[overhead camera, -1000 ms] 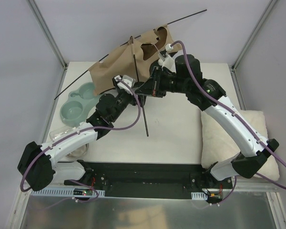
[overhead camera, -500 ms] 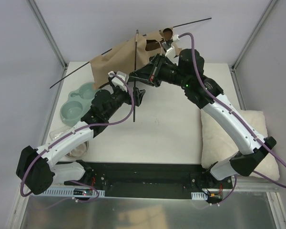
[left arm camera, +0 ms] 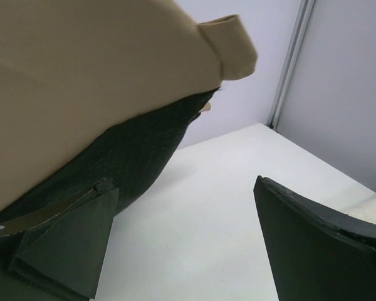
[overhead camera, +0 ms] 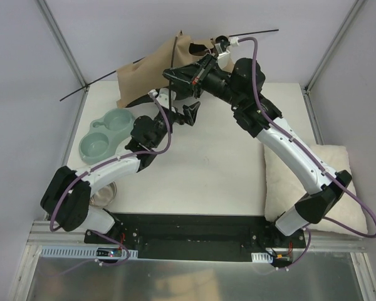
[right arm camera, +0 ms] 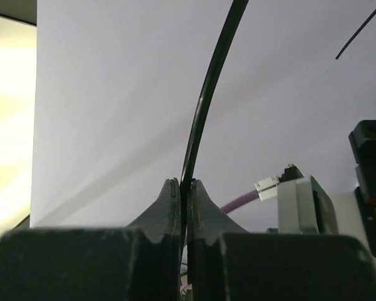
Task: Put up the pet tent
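Here the right gripper (right arm camera: 183, 185) pinches a pole (right arm camera: 207, 94) running crosswise through its tips, while the tent (left arm camera: 81, 63) hangs just above the wide-open left gripper (left arm camera: 183, 188).

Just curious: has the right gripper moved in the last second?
Yes. The right gripper, with its black pole, moved leftward and farther back: from level with the green double bowl to the table's far edge.
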